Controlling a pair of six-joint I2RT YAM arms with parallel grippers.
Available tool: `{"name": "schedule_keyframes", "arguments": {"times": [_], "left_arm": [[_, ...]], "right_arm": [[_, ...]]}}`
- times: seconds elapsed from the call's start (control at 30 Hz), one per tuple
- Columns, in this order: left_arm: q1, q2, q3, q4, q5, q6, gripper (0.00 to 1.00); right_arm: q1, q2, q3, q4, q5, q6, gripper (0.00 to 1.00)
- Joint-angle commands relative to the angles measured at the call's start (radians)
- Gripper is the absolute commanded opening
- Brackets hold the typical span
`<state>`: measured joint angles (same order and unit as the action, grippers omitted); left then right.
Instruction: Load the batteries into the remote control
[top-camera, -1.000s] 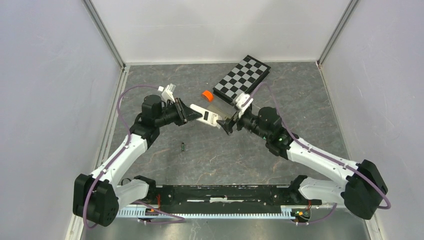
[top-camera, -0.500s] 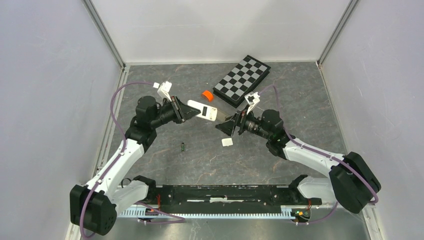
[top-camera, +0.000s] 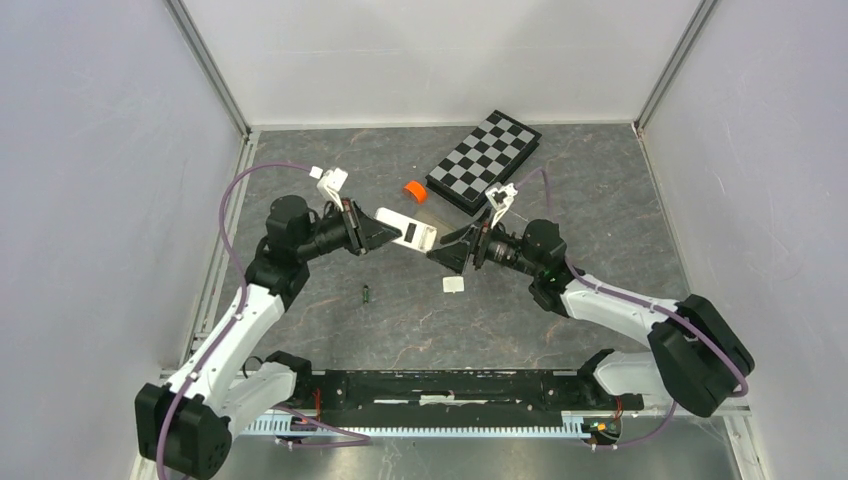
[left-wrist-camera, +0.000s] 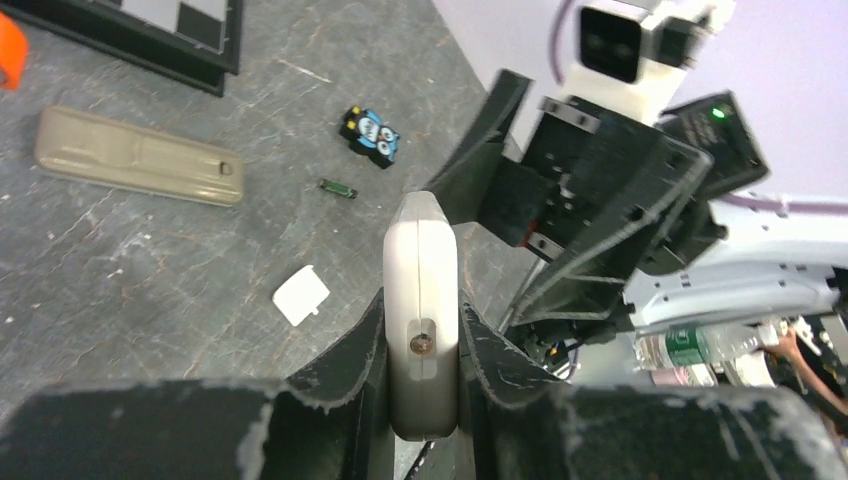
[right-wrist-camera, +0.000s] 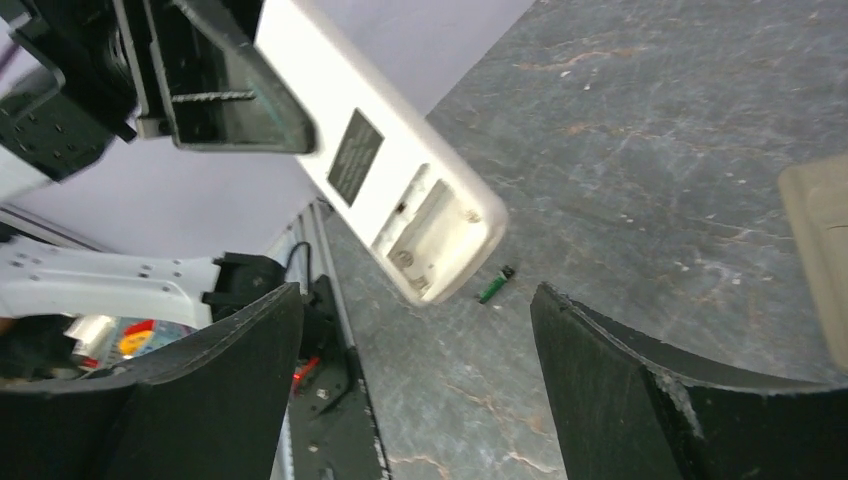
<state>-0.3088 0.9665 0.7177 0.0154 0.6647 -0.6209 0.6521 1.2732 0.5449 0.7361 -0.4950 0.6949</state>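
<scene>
Soft, even light falls from above, the pale walls (top-camera: 430, 60) look uniformly lit, and shadows on the grey table (top-camera: 400, 320) are faint. The overhead view is sharp. In the 2 wrist views the near fingers (left-wrist-camera: 338, 372) blur (the table beyond looks crisper), with edges slightly bent.

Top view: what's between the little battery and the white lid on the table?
Nothing. In the top view the table between the battery and the lid is bare.

Battery cover (top-camera: 453, 285): now off the remote control (top-camera: 405, 229), lying on the table (top-camera: 600, 200). Right fingers (right-wrist-camera: 620, 380): withdrawn from the remote's end, spread apart.
</scene>
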Motion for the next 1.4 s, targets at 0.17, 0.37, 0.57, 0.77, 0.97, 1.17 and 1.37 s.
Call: {"name": "schedule_keyframes", "arguments": {"times": [0.17,0.37,0.57,0.77,0.97,1.17,1.37], "left_arm": [[0.005,-0.097,-0.007,0.107,0.219,0.063,0.02],[0.005,-0.097,-0.022,0.179,0.286,-0.015,0.04],[0.005,-0.075,-0.046,0.306,0.263,-0.143,0.38],[0.005,-0.033,-0.085,0.458,0.250,-0.283,0.52],[0.005,-0.031,-0.064,0.314,0.197,-0.192,0.06],[0.005,-0.107,0.052,-0.129,-0.247,0.057,0.02],[0.005,-0.158,0.131,-0.517,-0.938,0.114,0.02]], "right_arm": [[-0.003,0.068,-0.063,0.429,-0.055,0.296,0.60],[-0.002,0.104,-0.057,0.584,-0.070,0.370,0.37],[0.006,0.131,-0.030,0.573,-0.081,0.383,0.12],[0.012,0.140,-0.010,0.536,-0.065,0.376,0.09],[0.015,0.156,0.013,0.484,-0.057,0.345,0.15],[0.033,0.102,0.013,0.184,0.052,0.097,0.72],[0.188,0.144,0.176,-0.295,0.417,-0.164,0.75]]}}
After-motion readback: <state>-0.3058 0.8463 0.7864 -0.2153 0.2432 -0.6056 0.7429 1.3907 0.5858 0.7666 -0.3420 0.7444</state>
